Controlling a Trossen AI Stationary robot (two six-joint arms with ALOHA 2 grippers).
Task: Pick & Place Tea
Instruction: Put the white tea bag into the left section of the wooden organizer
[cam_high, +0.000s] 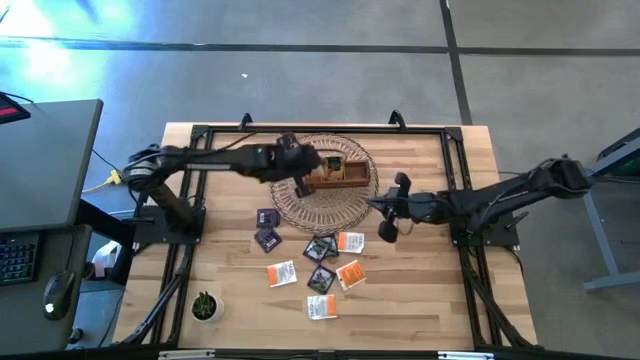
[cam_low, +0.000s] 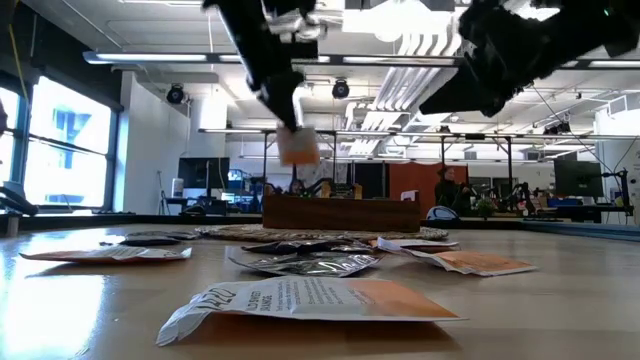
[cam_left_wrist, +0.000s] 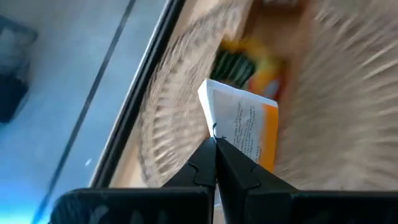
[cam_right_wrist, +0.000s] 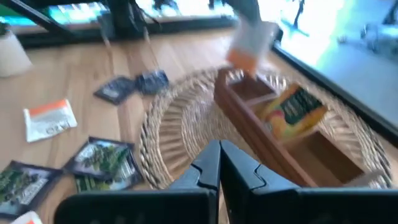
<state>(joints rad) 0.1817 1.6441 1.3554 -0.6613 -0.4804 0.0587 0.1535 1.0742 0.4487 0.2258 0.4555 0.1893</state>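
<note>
Tea sachets lie scattered on the wooden bench in front of a round woven basket, orange, white, dark and green ones close together. One orange-and-white sachet hangs pinched in the left gripper, its fingers closed on the packet's edge, above the basket and the brown wooden box resting in it. The right gripper hovers at the basket's right rim, fingers closed and empty. Bare bench lies toward the front right corner; a small potted plant stands front left. Sachet print is unreadable, and the box's contents are blurred in the left wrist view.
</note>
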